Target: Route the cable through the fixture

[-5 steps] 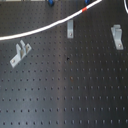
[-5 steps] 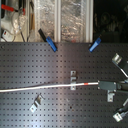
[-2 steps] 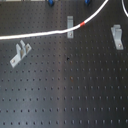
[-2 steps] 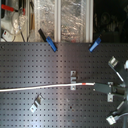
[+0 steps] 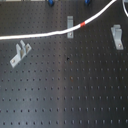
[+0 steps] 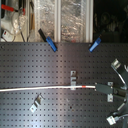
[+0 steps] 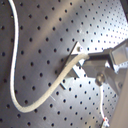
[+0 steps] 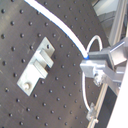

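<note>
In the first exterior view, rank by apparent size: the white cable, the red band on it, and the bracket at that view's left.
1. The cable, spanning nearly the whole frame.
2. The left bracket, far smaller.
3. The red band, a short mark on the cable.

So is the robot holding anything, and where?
Yes, the gripper holds the white cable partway along, just past the red band.

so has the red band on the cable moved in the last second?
Yes. In the first exterior view the red band has slid toward the first exterior view's left, closer to the middle bracket.
</note>
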